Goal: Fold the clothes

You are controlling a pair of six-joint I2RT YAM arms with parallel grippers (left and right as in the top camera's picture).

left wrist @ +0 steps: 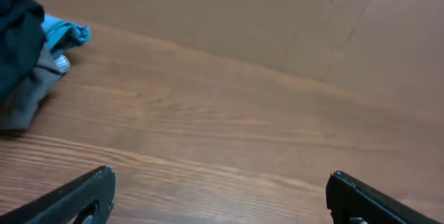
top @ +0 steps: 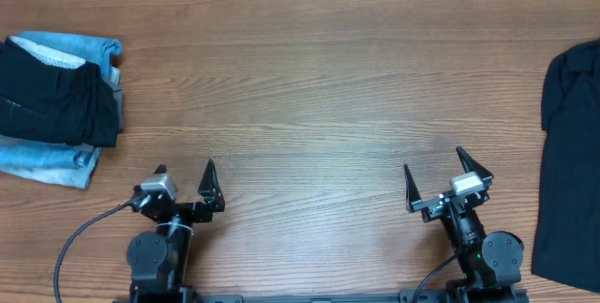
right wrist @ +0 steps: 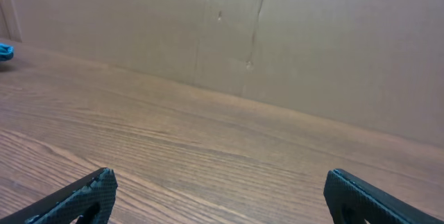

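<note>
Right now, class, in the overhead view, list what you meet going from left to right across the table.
stacked clothes → left gripper, open → right gripper, open → black garment at the right edge

**Overhead:** fixed high above, facing straight down on table (top: 309, 78). Whole work surface in frame, arm bases at bottom edge.

**Left wrist:** low and close over tabletop, facing forward toward brown back wall (left wrist: 277, 23). Left gripper (left wrist: 220, 175) tips sit in lower corners.

**Right wrist:** same low forward aim. Right gripper (right wrist: 220, 175) tips sit in lower corners.

**Shared:** stacked clothes (top: 56, 106) at table's left side appear in both overhead and left wrist. Wood grain and back wall are common to both wrist views.
</note>
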